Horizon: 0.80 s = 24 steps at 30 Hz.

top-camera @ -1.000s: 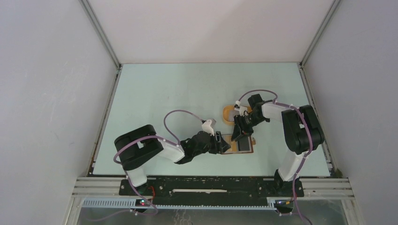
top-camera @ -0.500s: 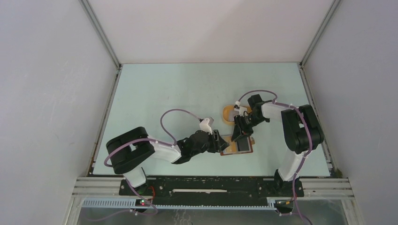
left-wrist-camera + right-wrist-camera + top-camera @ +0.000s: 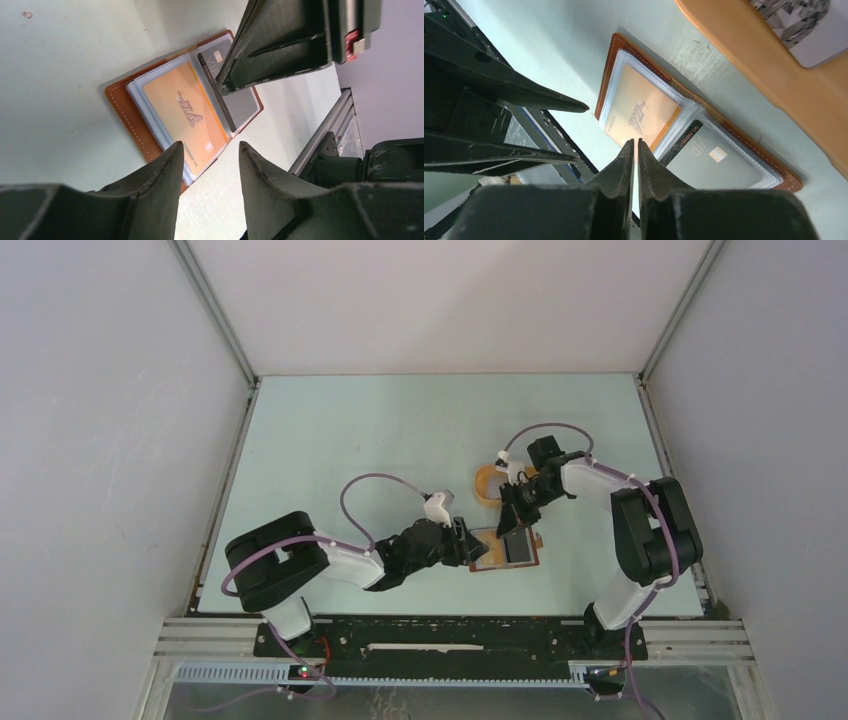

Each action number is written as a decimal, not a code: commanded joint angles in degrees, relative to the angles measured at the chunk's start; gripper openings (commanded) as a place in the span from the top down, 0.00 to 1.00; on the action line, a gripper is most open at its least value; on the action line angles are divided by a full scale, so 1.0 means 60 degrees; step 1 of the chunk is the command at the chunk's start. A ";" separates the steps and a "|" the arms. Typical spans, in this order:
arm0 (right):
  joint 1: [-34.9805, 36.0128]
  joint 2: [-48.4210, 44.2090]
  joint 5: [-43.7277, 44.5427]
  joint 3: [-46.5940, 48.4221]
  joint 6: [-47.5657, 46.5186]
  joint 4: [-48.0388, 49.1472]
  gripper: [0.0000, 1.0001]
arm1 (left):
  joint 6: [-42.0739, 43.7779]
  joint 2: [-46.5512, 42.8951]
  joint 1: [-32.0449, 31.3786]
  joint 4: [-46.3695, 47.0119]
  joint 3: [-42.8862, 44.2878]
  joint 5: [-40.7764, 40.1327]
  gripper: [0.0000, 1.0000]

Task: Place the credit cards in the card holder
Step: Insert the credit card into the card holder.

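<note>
Evidently the card holder (image 3: 122, 100) lies spread open mid-frame so its sleeves face up, an orange card (image 3: 187, 115) and a grey card (image 3: 242, 105) already in. My right gripper (image 3: 634, 145) points down over the fold, fingers pinched together, empty; my left gripper (image 3: 210, 150) hovers low alongside, jaws apart, holding nothing.

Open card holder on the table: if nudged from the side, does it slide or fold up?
The card holder probably slides as one piece, since it lies flat and thin on the smooth table. It is likely floppy at the fold, so lifting one edge may close it. The clear sleeves look glossy and may be slippery.
</note>
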 commanded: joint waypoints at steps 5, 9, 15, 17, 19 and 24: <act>0.0408 0.0540 0.0809 0.0313 -0.0065 -0.0054 0.90 | -0.0192 0.0188 0.0014 0.0748 -0.0074 0.0113 0.51; 0.0548 0.0797 0.1252 0.0405 -0.0010 -0.0087 0.90 | -0.0252 0.0381 0.0028 0.0841 -0.0042 0.0165 0.50; 0.0572 0.1045 0.1657 0.0464 0.0033 -0.0109 0.90 | -0.0322 0.0661 0.0083 0.0911 0.0035 0.0290 0.50; 0.0576 0.1181 0.1708 0.0509 0.0033 -0.0190 0.90 | -0.0329 0.0728 0.0086 0.0938 0.0086 0.0336 0.50; 0.0570 0.1278 0.1700 0.0533 0.0033 -0.0216 0.90 | -0.0340 0.0729 0.0086 0.0959 0.0091 0.0357 0.50; 0.0584 0.1305 0.1754 0.0532 0.0047 -0.0217 0.90 | -0.0344 0.0715 0.0102 0.0960 0.0105 0.0341 0.50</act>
